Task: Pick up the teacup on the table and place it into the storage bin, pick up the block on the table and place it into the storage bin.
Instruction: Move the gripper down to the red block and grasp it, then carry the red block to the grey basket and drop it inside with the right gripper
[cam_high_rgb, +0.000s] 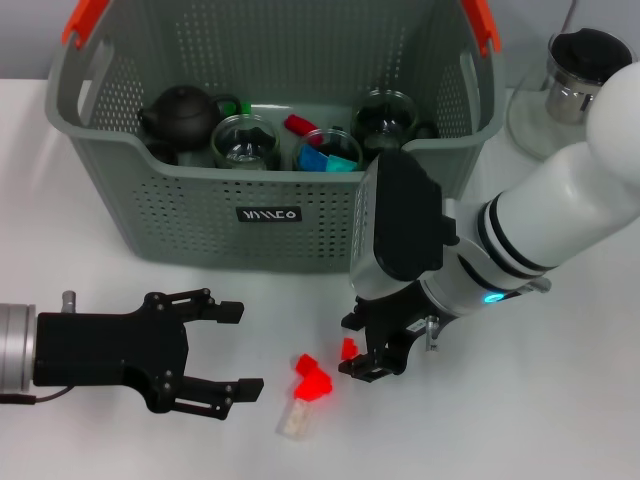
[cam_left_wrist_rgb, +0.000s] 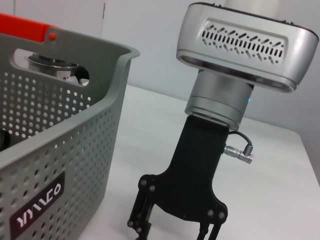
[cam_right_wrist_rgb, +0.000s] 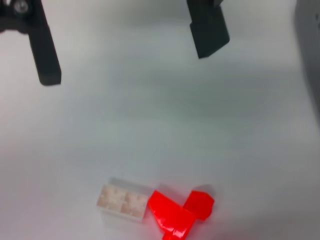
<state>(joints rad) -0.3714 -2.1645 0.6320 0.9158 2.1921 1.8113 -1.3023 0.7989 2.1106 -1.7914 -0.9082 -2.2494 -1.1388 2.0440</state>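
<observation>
My right gripper (cam_high_rgb: 365, 362) hangs low over the white table (cam_high_rgb: 560, 400) in front of the grey-green perforated plastic storage bin (cam_high_rgb: 270, 215), fingers spread and grasping nothing. The red-and-clear plastic block cluster (cam_high_rgb: 305, 392) lies on the table just beside those fingertips, toward my left arm, its long axis running slantwise away from the bin. My left gripper (cam_high_rgb: 225, 360), also released and empty, sits on the cluster's other side, slightly farther off, so I judge the right is better placed. I count one block cluster and a separate red block outside the bin; inside it, one dark teapot (cam_high_rgb: 180, 115) and three glass cups (cam_high_rgb: 245, 140).
</observation>
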